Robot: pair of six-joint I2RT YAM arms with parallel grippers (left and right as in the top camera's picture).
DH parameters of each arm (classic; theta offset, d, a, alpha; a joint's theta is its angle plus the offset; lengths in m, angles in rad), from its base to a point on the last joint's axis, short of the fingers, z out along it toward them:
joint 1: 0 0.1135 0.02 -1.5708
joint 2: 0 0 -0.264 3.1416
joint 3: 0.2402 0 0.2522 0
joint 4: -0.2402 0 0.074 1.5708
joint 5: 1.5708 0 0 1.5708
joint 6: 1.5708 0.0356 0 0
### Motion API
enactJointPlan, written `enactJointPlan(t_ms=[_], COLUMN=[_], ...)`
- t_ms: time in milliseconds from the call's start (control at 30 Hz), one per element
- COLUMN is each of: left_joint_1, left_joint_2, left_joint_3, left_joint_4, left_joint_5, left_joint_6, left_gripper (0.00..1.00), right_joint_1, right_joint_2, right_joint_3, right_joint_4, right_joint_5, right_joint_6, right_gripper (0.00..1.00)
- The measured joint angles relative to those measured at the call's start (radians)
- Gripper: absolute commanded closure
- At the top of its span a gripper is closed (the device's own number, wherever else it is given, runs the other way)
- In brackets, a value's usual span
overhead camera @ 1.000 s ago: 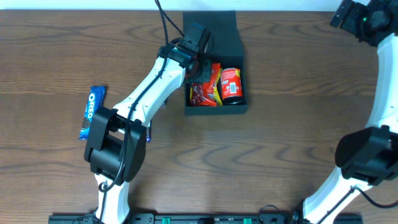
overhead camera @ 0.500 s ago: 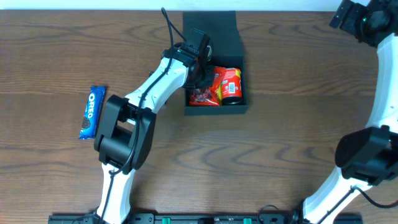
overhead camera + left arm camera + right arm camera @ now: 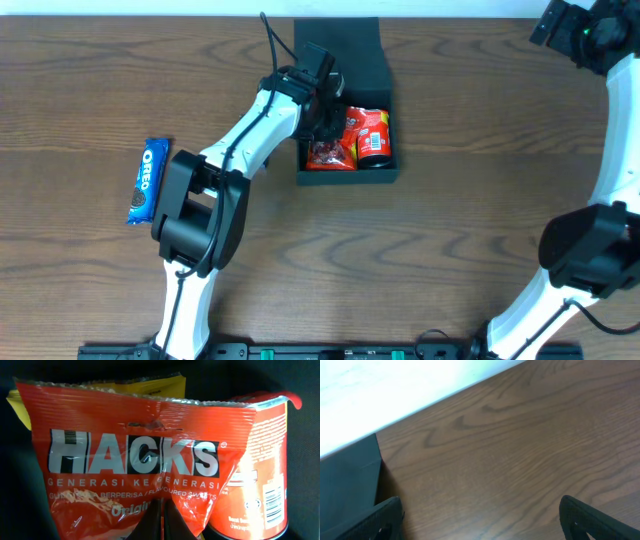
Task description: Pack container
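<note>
— What am I looking at here?
— A brown wooden table. Toward its far edge, a little right of centre, sits the container, a dark square box. Its flap lid is folded back flat on the far side, so the box is open on top.
— And the arms?
— The left arm reaches from the near left, up and over into the box. The right arm stands at the right side of the table, bent toward the far right corner and well apart from the box.
— What are the hands doing?
— The left gripper is down inside the box with its fingers pressed together, pressing on the face of the HACKS packet. That is a red foil bag lying face up right in front of the wrist camera. The right gripper is spread wide, with a finger at each side of its view and only bare wood between them. A dark part of the box shows at the left of that view.
— What else is in the box?
— A red can lies on its side along the right wall, just beside the red bag. Behind the bag, a yellow packet peeks out at the top.
— Anything outside it?
— One blue Oreo packet, lying flat on the table off to the left, well apart from the box and just beside the left arm's elbow
</note>
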Motion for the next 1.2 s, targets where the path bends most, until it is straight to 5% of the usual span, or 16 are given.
enactJointPlan(t_ms=[333,800,833,900,933,967,1000,1200], left_joint_1=[0.023,0.024,0.024,0.024,0.024,0.024,0.026,0.088], left_joint_2=[-0.149,-0.141,-0.134,-0.124,-0.122,-0.121,-0.121,-0.124], left_joint_3=[0.011,-0.005,-0.005,-0.006,-0.007,-0.008,-0.007,0.051], left_joint_4=[-0.058,-0.127,-0.127,-0.122,-0.117,-0.111,-0.106,-0.127], left_joint_5=[-0.167,-0.218,-0.219,-0.222,-0.224,-0.225,-0.227,-0.267], left_joint_6=[0.014,0.068,0.081,0.098,0.102,0.105,0.108,0.042], left_gripper=[0.94,0.94,0.94,0.94,0.94,0.94,0.94,0.94], right_joint_1=[0.000,0.000,0.000,0.000,0.001,0.003,0.006,0.080], right_joint_2=[0.000,0.000,0.000,0.000,0.000,0.000,0.000,0.001], right_joint_3=[0.000,0.000,0.000,0.000,0.000,0.000,0.000,0.000], right_joint_4=[0.003,0.008,0.008,0.006,0.002,-0.005,-0.011,-0.039], right_joint_5=[0.000,0.000,0.000,0.000,-0.001,-0.003,-0.008,-0.077], right_joint_6=[0.000,0.012,0.012,0.009,0.008,0.008,-0.001,-0.071], right_gripper=[0.01,0.01,0.04,0.27,0.45,0.78,0.94,0.99])
